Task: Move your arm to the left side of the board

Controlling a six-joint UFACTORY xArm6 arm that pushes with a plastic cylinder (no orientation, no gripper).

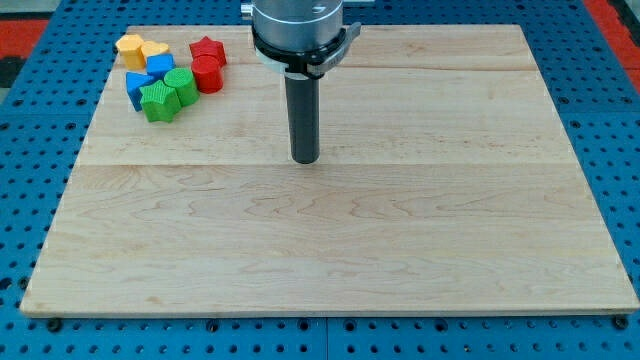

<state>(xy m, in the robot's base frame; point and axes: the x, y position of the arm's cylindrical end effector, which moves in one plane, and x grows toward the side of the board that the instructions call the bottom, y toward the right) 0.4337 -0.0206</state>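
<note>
My tip [305, 159] rests on the wooden board [400, 260], a bare rod holding nothing, touching no block, near the board's middle and toward the view's top. All the blocks cluster well apart, up and to the view's left of my tip: a red star [208, 49], red cylinder [208, 75], two green blocks [168, 95], two blue blocks [148, 78], two yellow blocks [141, 48]. The board's open left side lies below them in the view.

Silver collar, straight dark rod [305, 110]
</note>
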